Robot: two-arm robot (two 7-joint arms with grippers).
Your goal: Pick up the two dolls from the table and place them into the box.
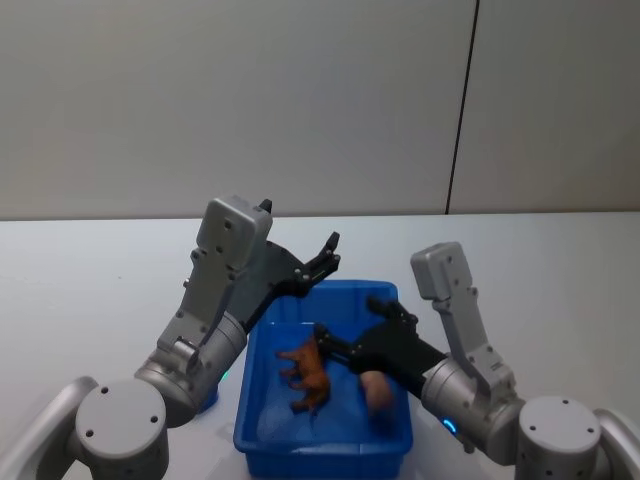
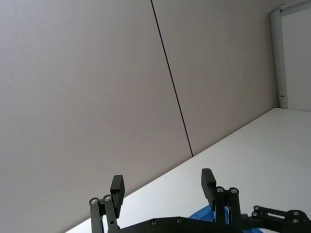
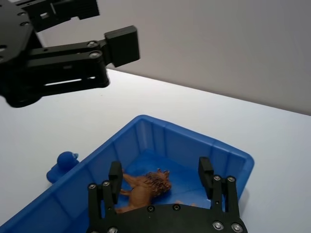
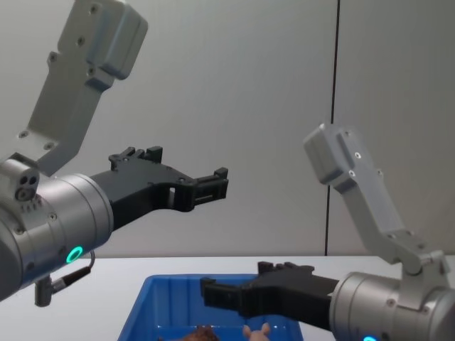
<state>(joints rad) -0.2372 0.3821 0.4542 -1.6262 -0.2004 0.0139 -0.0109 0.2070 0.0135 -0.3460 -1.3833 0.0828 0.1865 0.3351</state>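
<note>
I see left fingers (image 2: 208,180) wide apart, empty, box (image 1: 322,443) below them; right fingers (image 3: 205,171) spread, empty, brown doll (image 1: 310,378) and pink doll (image 1: 377,392) lying beneath, inside box.

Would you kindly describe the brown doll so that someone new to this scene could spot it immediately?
On the white table stands a bright blue box. Inside it, on the floor toward the robot's left, lies the brown doll, a four-legged animal figure. Its neighbour, the pink doll, is pale and rounded, whereas this one is reddish-brown and shaggy.
</note>
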